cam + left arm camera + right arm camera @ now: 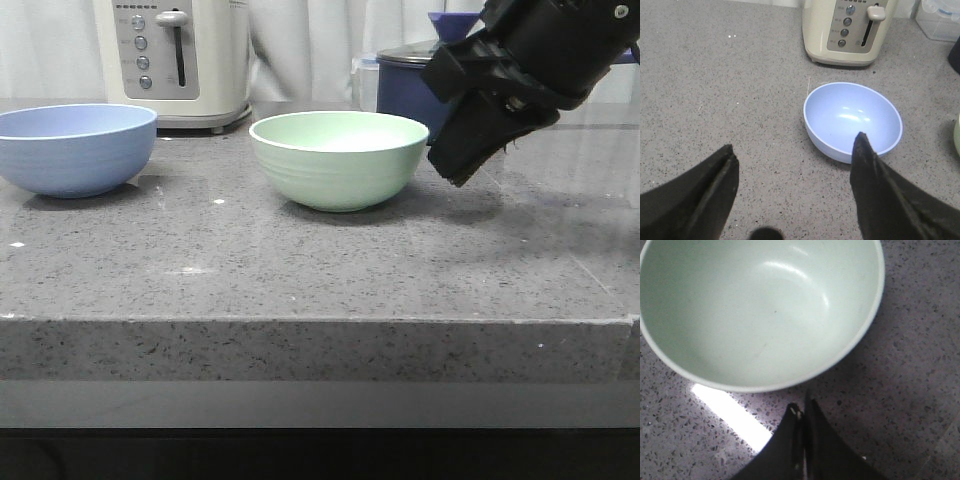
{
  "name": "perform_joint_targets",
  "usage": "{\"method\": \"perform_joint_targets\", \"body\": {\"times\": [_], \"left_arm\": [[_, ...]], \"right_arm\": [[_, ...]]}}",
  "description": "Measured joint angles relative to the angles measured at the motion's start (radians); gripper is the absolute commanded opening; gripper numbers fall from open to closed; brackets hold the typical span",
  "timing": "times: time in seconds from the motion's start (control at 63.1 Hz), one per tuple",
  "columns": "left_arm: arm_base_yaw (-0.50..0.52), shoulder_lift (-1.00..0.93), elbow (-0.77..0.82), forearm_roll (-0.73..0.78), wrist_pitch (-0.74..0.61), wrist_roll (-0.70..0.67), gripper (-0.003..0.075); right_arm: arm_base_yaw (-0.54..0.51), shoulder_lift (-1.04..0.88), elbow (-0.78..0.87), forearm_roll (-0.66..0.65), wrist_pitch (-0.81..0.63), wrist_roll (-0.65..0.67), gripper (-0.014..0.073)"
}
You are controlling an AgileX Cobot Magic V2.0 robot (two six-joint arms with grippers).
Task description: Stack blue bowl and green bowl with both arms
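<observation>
on the grey stone counter (300, 280) nothing is stacked yet. blue bowl (75, 148) sits toward the left edge, in front of the toaster (175, 60); green bowl (338, 157) stands mid-counter, well apart from it, both upright and empty. left gripper (792, 190) hovers just short of the blue bowl, fingers spread wide, holding nothing. right gripper (803, 415) hangs just beside the green bowl's rim, fingers pressed together, empty. both grasps and the stacking remain.

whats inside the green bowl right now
Nothing: the right wrist view shows the green bowl empty, only a glossy highlight on its pale inside. The right gripper sits closed just outside its rim. The counter under its base is bare.
</observation>
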Motion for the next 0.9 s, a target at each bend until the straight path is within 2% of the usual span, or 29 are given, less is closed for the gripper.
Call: {"method": "perform_joint_targets", "body": {"times": [0.159, 0.428, 0.903], "left_arm": [[0.000, 0.107, -0.064, -0.016, 0.047, 0.053, 0.0473], [0.000, 0.402, -0.252, -0.022, 0.128, 0.103, 0.0473], [0.000, 0.835, -0.478, -0.022, 0.171, 0.125, 0.0473]], "right_arm": [[0.000, 0.000, 0.000, 0.000, 0.000, 0.000, -0.0063], [0.000, 0.000, 0.000, 0.000, 0.000, 0.000, -0.0063], [0.000, 0.000, 0.000, 0.000, 0.000, 0.000, -0.0063]]}}
